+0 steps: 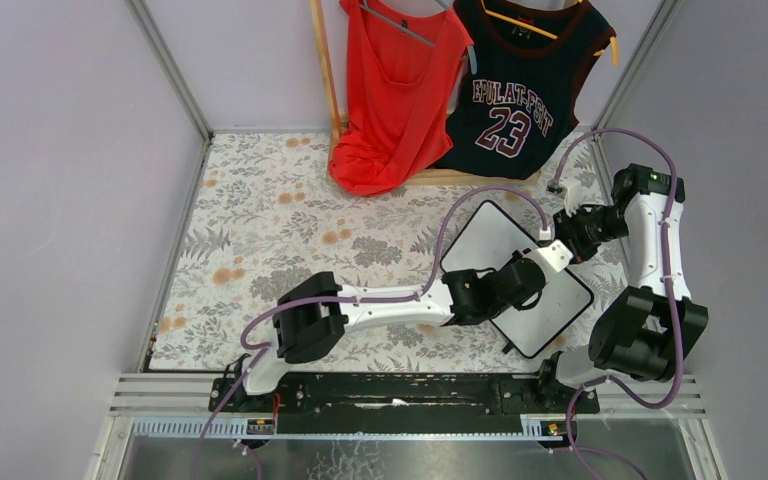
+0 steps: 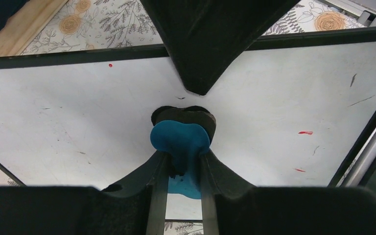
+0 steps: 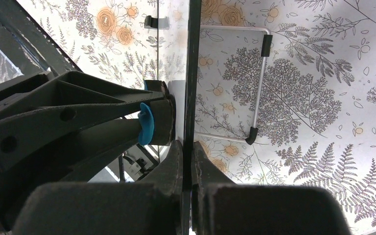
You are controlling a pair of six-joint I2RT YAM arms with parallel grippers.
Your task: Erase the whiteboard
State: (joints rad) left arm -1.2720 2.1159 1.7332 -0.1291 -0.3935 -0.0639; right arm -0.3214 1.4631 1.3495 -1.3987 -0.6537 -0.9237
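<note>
Whiteboard (image 2: 284,98) smooth, slight sheen, scuffed; eraser (image 2: 178,139) blue plastic, black felt pad; tablecloth (image 1: 260,220) matt floral cloth.

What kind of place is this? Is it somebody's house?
Probably a robot lab booth, not a house: plain pale lavender walls close it in, a left arm and right arm are bolted to a rail, and the whiteboard and hanging jersey look like practice props.

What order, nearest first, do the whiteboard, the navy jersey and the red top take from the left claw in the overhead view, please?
1. The whiteboard, right beneath the left claw and its blue eraser.
2. The navy jersey, hanging at the back right.
3. The red top, hanging at the back, left of the jersey.
</note>
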